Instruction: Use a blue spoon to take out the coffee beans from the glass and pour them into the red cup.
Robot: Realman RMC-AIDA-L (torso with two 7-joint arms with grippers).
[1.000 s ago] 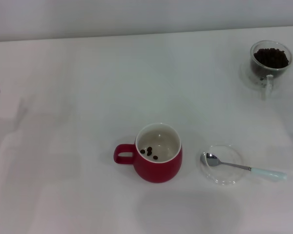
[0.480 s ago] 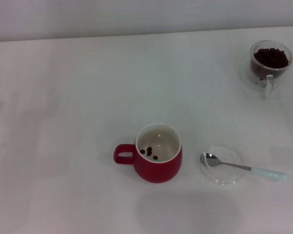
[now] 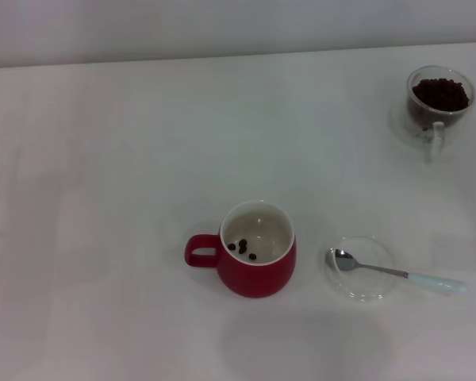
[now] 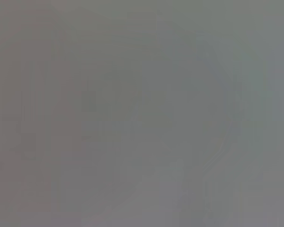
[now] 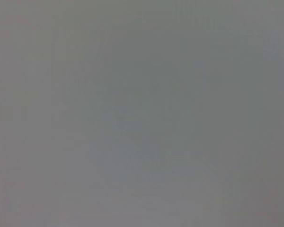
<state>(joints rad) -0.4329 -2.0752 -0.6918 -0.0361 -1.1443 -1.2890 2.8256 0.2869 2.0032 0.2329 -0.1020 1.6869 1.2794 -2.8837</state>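
Head view: neither claw is in sight, so whether either is spread or pressed together cannot be told. The red cup stands near the middle of the desk, toward its near edge, with a few coffee beans inside. Just beside it, on its right, the blue spoon lies with its bowl in a shallow clear dish and its handle reaching over the rim. The glass, heaped with beans, sits at the far right corner.

Risks, as I judge them: gripping the handle could tip or drag the dish, and carrying a loaded spoon across to the cup may scatter beans.

Left wrist view: plain grey, nothing distinguishable.

Right wrist view: likewise blank.
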